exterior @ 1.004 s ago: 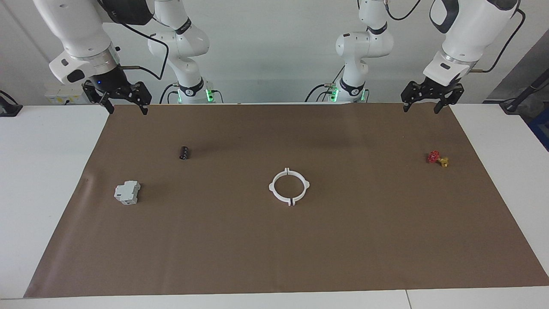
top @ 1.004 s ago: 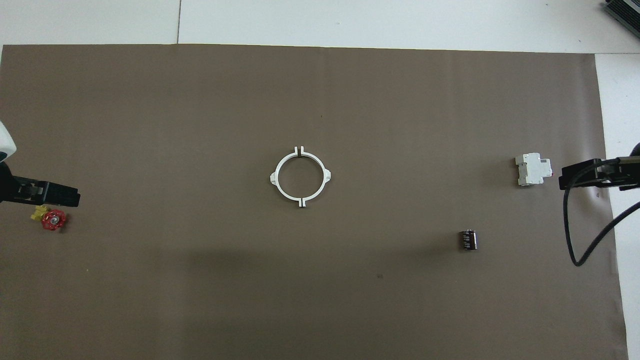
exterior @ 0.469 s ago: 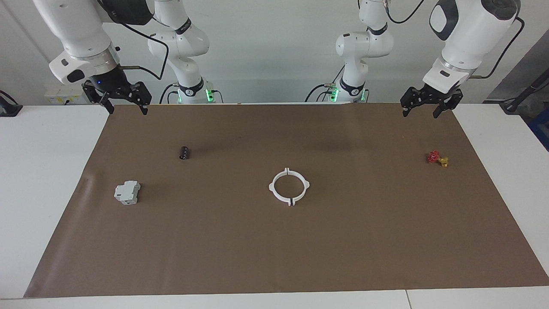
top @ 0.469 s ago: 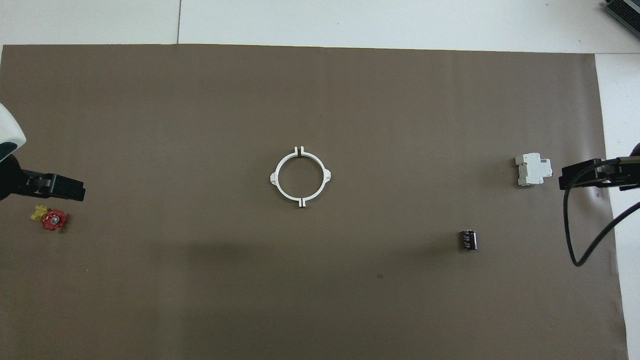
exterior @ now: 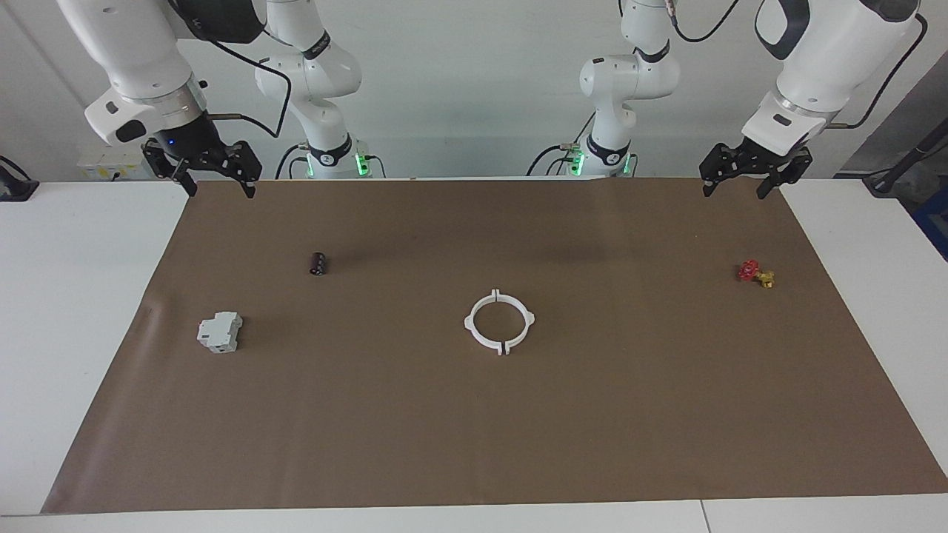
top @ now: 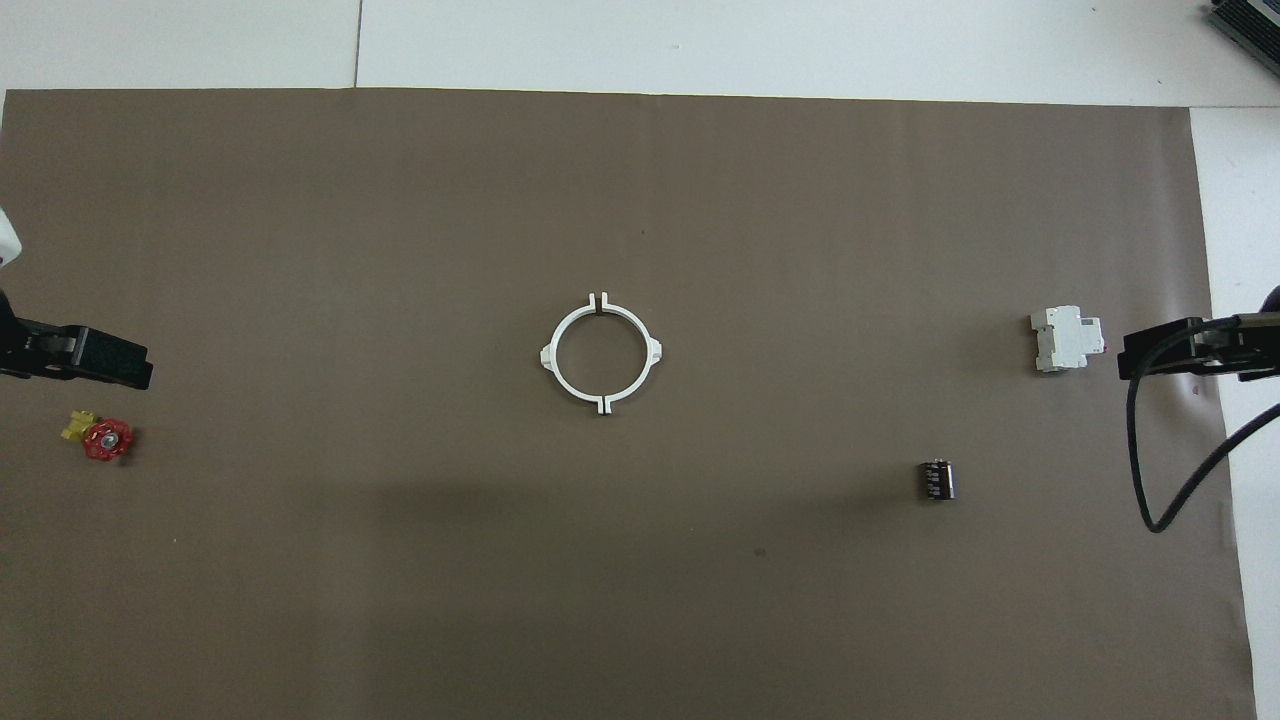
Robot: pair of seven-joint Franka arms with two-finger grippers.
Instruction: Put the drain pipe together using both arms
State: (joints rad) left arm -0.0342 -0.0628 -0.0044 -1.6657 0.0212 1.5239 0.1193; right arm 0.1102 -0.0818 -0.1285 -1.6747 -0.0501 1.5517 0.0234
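Observation:
The drain pipe lies flat in the middle of the brown mat. Its two thin white half-rings meet end to end as one ring, with narrow slits at the two joints. Nothing touches it. My left gripper hangs open and holds nothing, over the mat's edge at the left arm's end. My right gripper hangs open and holds nothing, over the mat's edge at the right arm's end. Both grippers are well away from the ring.
A small red-and-yellow valve lies toward the left arm's end. A grey blocky device and a dark little cylinder lie toward the right arm's end. The brown mat covers most of the white table.
My left gripper has swung slightly and shifted a little toward its end of the table, still open. The right arm and the ring have not moved.

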